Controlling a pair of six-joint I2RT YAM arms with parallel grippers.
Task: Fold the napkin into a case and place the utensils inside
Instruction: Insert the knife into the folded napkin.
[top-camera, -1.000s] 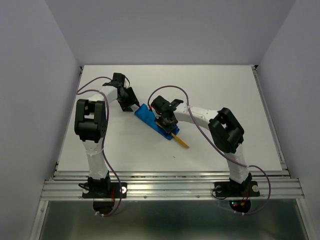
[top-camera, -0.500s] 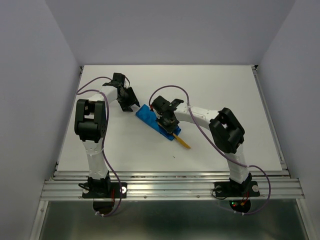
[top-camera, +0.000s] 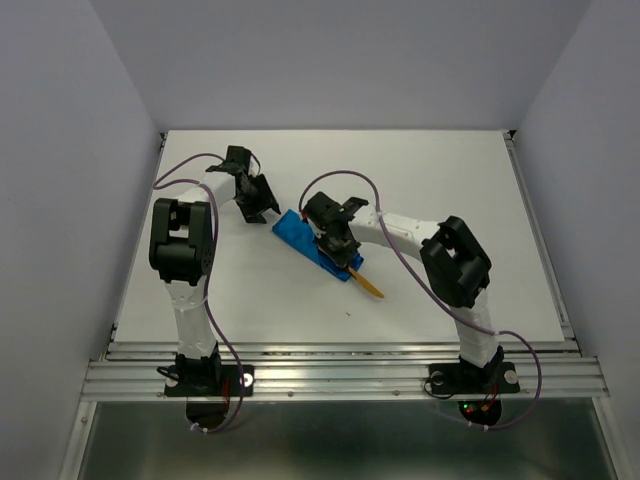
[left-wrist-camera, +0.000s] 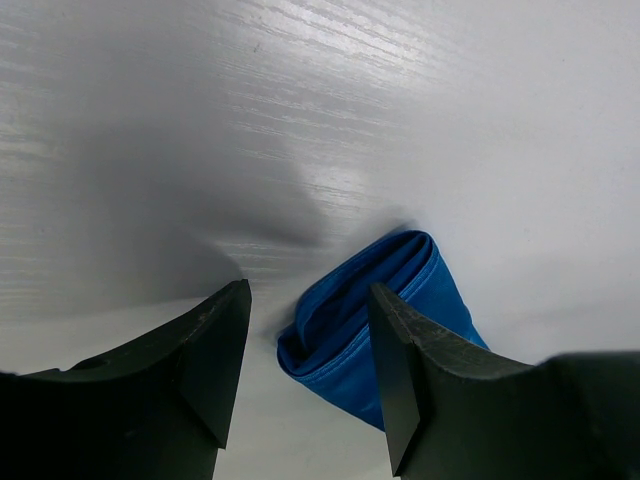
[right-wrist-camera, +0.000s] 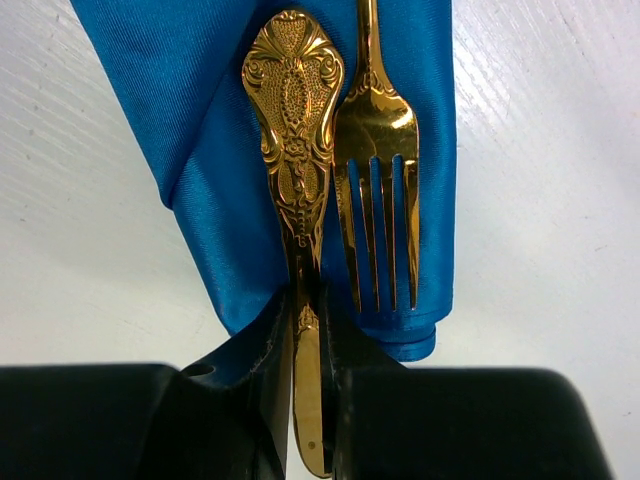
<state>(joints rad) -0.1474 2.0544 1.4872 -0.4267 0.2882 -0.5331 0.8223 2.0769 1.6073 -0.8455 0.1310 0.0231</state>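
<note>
The napkin, folded into a narrow bright blue case (top-camera: 312, 246), lies slantwise at mid-table. My right gripper (top-camera: 337, 248) hovers over its near end, shut on a golden knife (right-wrist-camera: 296, 150). The knife's ornate handle lies on the cloth and its blade (top-camera: 371, 286) sticks out over the table. A golden fork (right-wrist-camera: 378, 185) rests beside it on the case (right-wrist-camera: 200, 150), tines toward the camera. My left gripper (top-camera: 263, 207) stands open at the case's far end (left-wrist-camera: 372, 300), whose folded layers gape between its fingertips (left-wrist-camera: 222, 345) without touching them.
The white table (top-camera: 440, 170) is walled in by grey panels on three sides. An aluminium rail (top-camera: 340, 375) with both arm bases runs along the near edge. Purple cables loop over each arm.
The right arm has edged slightly toward the near side with the knife. The left arm has not moved, but the case has shifted slightly to the right.
</note>
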